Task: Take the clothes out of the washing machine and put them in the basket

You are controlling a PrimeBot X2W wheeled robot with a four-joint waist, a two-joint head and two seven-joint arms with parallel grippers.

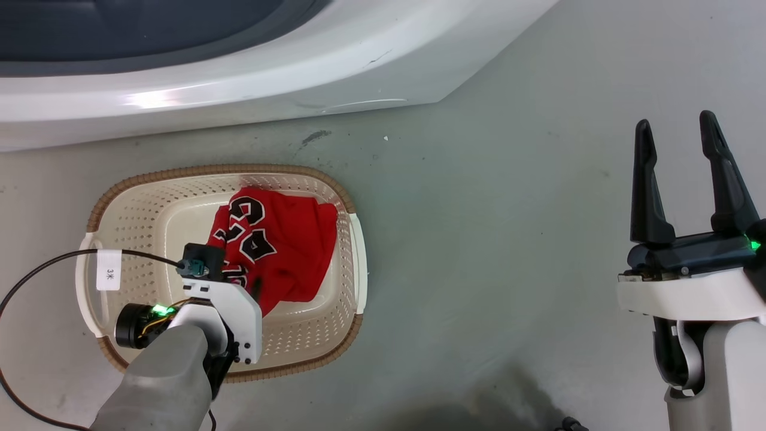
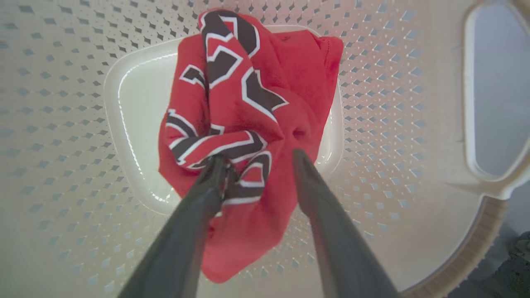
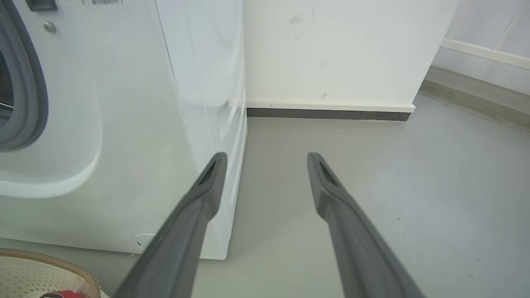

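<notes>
The clothes [image 1: 287, 239], a crumpled red jersey with black-and-white letters, lie in the right half of the cream basket [image 1: 221, 170] on the floor. My left gripper [image 1: 254, 287] reaches down into the basket, its wrist hiding most of the fingers in the head view. In the left wrist view the left gripper [image 2: 256, 155] is open, its tips resting on the clothes [image 2: 256, 103]. My right gripper [image 1: 676, 123] hovers open and empty at the right, above bare floor. The washing machine [image 1: 239, 78] spans the top.
A black cable [image 1: 36, 269] with a white tag loops over the basket's left handle. In the right wrist view the right gripper [image 3: 267, 156] points at the washing machine's corner [image 3: 124, 124], a white wall [image 3: 331, 49] and grey floor; the basket's rim [image 3: 41, 265] shows bottom left.
</notes>
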